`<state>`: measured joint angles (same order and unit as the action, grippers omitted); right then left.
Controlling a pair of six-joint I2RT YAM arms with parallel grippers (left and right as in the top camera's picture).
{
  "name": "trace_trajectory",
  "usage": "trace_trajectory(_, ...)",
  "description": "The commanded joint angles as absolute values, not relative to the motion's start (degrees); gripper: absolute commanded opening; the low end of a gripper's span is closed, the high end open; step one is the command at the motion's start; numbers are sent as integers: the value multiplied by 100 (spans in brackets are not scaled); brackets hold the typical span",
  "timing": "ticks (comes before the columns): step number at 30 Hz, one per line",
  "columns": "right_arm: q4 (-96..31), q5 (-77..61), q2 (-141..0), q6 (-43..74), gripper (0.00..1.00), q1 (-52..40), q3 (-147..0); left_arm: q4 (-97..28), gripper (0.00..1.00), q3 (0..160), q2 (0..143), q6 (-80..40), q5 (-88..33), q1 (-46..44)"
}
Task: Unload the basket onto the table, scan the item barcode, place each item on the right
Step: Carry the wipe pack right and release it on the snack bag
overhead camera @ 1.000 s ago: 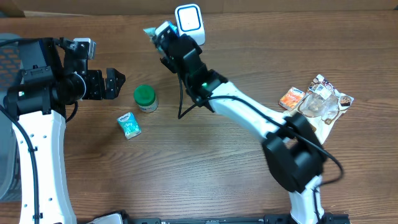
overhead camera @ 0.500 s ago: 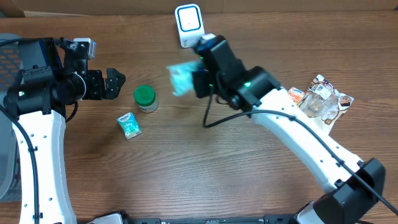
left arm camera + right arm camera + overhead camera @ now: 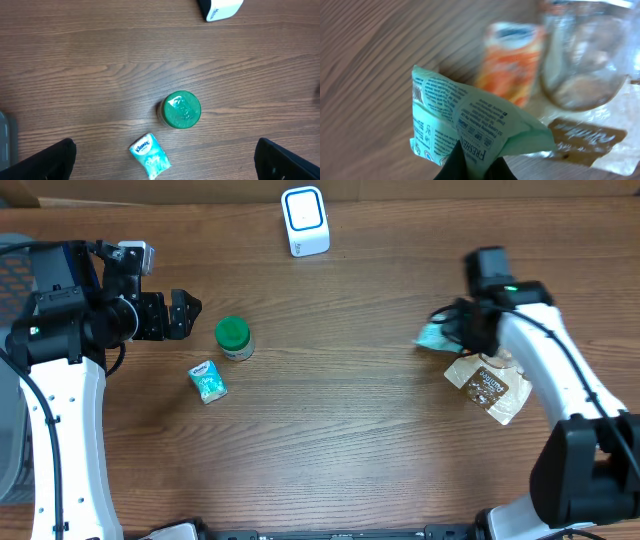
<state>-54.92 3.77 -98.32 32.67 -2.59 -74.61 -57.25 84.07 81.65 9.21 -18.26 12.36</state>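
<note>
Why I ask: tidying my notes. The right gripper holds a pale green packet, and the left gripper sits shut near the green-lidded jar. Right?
Not quite. The left gripper is open, not shut: the left wrist view shows its fingers spread wide. The green-lidded jar is near it, and the right gripper holds the pale green packet.

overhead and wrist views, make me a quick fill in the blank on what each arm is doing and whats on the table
1. The pale green packet is pinched in the gripper of the ___ arm.
2. The left gripper holds nothing and its jaws stand ___.
3. The jar next to the tissue pack has a ___ lid.
4. The scanner has a ___ body with a blue-ringed face.

Missing words: right; open; green; white
</note>
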Motion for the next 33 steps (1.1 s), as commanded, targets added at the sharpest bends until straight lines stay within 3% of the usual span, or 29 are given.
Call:
trace_trajectory(1, -5242, -427, -9778, 3406, 4, 408, -7190, -5706, 100, 8534, 8136, 1011, -1890, 1199)
trace_trajectory(6, -5107, -1028, -9780, 3181, 5, 1155, -7070, -5706, 100, 8534, 8136, 1011, -1890, 1199)
trace_trajectory(12, -5264, -1011, -9778, 2950, 55, 1455, -7072, -5708, 99, 8534, 8136, 1011, -1890, 1197)
trace_trajectory(15, -5319, -998, -9778, 2952, 64, 1472, -7081, -5706, 100, 8534, 8136, 1011, -1890, 1199)
trace_trajectory(24, -6298, -1076, -9592, 2486, 63, 1363, -8079, -5706, 99, 8534, 8136, 1011, -1890, 1199)
trace_trajectory(29, -6812, -1374, -9360, 1957, 63, 851, -8827, -5706, 99, 8534, 8136, 1011, -1890, 1199)
trace_trajectory(33, -6514, -1994, -9314, 1752, 66, 91, -8917, -5706, 99, 8534, 8136, 1011, -1890, 1199)
